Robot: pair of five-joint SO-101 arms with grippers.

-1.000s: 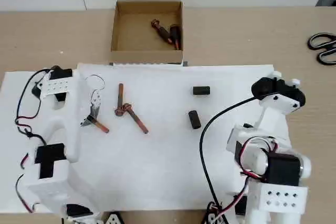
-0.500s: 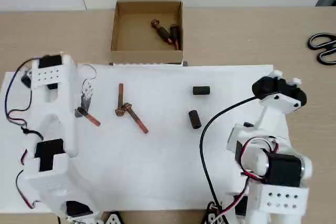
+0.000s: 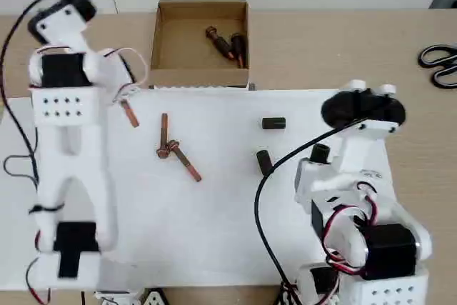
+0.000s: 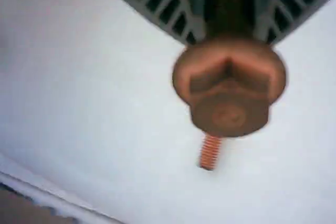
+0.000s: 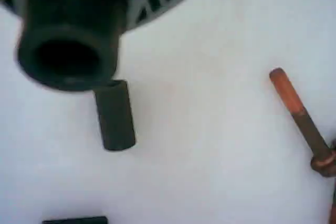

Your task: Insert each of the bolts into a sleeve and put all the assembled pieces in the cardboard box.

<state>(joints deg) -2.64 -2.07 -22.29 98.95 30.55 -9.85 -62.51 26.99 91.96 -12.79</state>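
Just beside the left wall of the cardboard box point(image 3: 178, 48), the left claw point(image 3: 123, 101) is hanging over the back edge of the white sheet point(image 3: 214, 233). Its fingers are squeezing tight on a copper bolt point(image 4: 229, 90). The bolt is tilting, its fat head is facing the wrist camera, and its screw tip is peeking out past the head.

Inside the box, by its right wall, two put-together pieces point(image 3: 228, 44) are lying close to each other.

Out from the front of the box, toward the arms, two loose bolts point(image 3: 163, 130) point(image 3: 187, 165) are lying flat on the sheet with their heads touching. Off the box's front right corner, two loose sleeves point(image 3: 273, 123) point(image 3: 264, 162) are lying well apart from those bolts.

Farther from the box on that same side, the right claw point(image 3: 319, 153) is gripping a black sleeve point(image 5: 68, 51), clamped shut on it. The sleeve's open hole is looking straight at the wrist camera.

Far off to the right of the box, black scissors point(image 3: 439, 62) are sitting on the wooden table point(image 3: 321, 41).
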